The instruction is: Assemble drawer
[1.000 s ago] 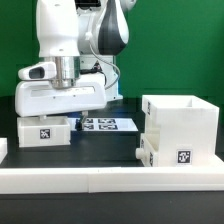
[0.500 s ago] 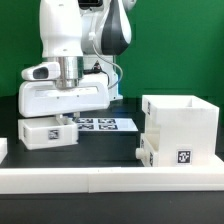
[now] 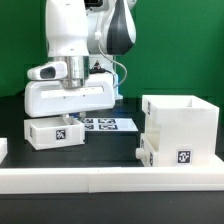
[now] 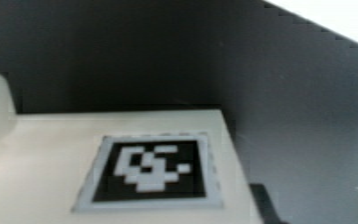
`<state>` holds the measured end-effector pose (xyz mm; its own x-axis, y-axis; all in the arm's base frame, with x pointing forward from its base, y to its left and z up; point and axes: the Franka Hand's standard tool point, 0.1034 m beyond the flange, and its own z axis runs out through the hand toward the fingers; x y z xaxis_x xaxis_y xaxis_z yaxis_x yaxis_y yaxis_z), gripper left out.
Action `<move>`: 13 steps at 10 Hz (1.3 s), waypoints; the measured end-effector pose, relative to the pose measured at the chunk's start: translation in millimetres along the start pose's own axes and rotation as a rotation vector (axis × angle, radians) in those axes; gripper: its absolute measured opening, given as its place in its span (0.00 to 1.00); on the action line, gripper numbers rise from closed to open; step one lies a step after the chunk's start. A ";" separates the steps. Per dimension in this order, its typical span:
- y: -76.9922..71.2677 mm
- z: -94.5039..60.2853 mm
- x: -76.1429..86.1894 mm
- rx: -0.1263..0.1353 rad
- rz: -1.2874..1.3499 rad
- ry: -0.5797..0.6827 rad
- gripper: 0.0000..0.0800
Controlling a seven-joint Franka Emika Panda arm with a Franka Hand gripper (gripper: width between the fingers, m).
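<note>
Black table (image 3: 110, 145) bears white shell (image 3: 180, 128) before green wall (image 3: 180, 45).

We count one large shell (image 3: 180, 128), two small trays (image 3: 55, 132) (image 3: 146, 153), one marker board (image 3: 105, 124) and one border rail (image 3: 110, 178) on the bench (image 3: 110, 147).

The scene was viewed by the exterior camera from low and front-on, across the white border rail (image 3: 100, 178) toward the green backdrop, at moderate range. The small tray (image 3: 56, 132) was seen from very close above by the wrist camera; its tag (image 4: 149, 170) was shared by both views.
</note>
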<state>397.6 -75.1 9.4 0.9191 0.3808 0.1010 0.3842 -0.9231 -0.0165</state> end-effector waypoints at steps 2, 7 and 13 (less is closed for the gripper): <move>-10.9 -18.8 27.7 0.027 -0.128 -0.025 0.05; -18.7 -24.8 57.5 0.038 -0.346 -0.045 0.05; -3.0 -30.9 70.4 0.068 -0.862 -0.074 0.05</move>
<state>458.4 -47.2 47.2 0.3075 0.9507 0.0409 0.9515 -0.3067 -0.0234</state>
